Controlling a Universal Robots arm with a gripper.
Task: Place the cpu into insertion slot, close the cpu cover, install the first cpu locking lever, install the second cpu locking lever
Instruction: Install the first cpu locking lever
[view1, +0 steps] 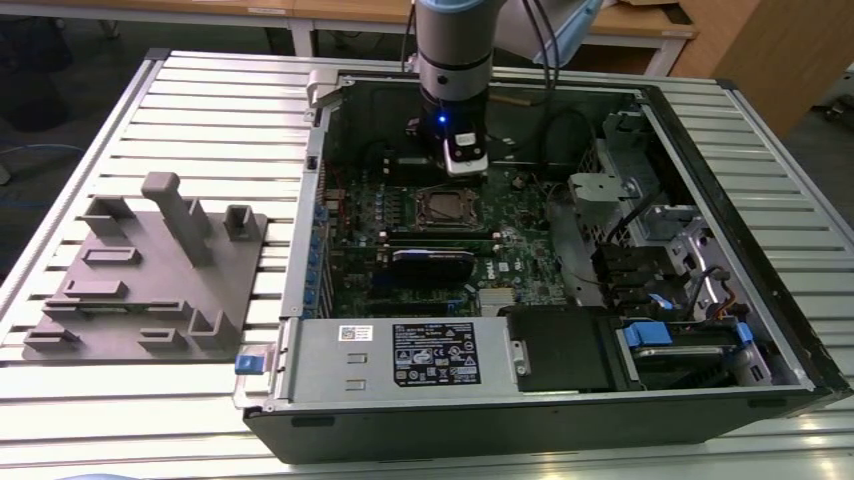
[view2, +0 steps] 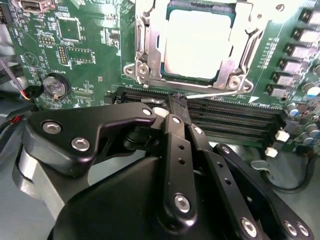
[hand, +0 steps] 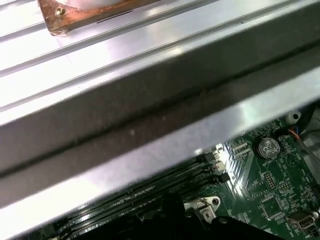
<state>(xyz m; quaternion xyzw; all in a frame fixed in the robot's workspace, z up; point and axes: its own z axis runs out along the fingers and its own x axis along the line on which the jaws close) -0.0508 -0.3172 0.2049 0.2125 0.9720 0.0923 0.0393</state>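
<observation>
An open computer case (view1: 534, 435) is entered from above by the arm (view1: 454, 60), and the green board (view2: 90, 65) is spread beneath the gripper (view2: 177, 102). Just ahead of its tip the socket (view1: 419, 209) is seen, with the silver cover (view2: 144, 45) folded shut over the chip (view2: 200, 42) seated inside. The fingers (view2: 172, 140) are drawn together and nothing is held between them. A thin wire lever (view2: 212, 93) lies right at the tip, though contact cannot be made out. Lever locking is judged the step in hand, and a steady push down and under its hook is probably called for.

Matt silver-grey cpu (view2: 200, 42) — shiny metal cpu cover (view2: 148, 45)
</observation>
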